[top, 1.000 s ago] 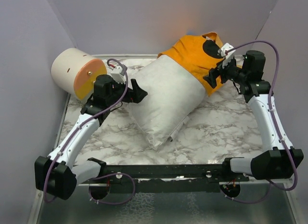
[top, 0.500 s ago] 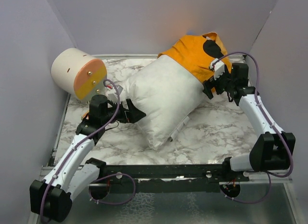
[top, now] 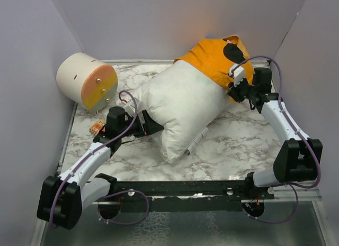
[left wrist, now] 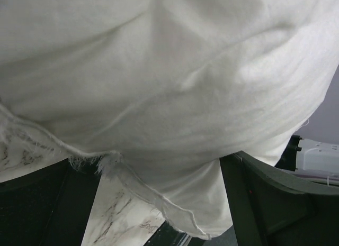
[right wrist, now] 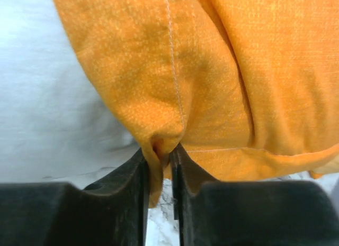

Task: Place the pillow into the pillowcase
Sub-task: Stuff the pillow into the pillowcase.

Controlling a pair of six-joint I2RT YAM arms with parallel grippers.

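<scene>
Our right gripper (right wrist: 159, 153) is clamped on a fold of the pillowcase (right wrist: 222, 71) hem; our left gripper (left wrist: 159, 201) stands wide apart, the frayed edge of the pillow (left wrist: 169, 71) between its fingers; the pillow lies mid-table (top: 243, 140), far end inside the pillowcase; bare marble lies open along the near side.

1. The pillow (top: 183, 106): white matt cloth, soft and finely creased, with a frayed seam edge.
2. The pillowcase (top: 212, 58): thin orange woven cloth, matt, with a stitched seam.
3. The table (top: 243, 137): smooth marble-patterned top.
4. The cylinder (top: 79, 76): cream, matt, smooth side.
</scene>
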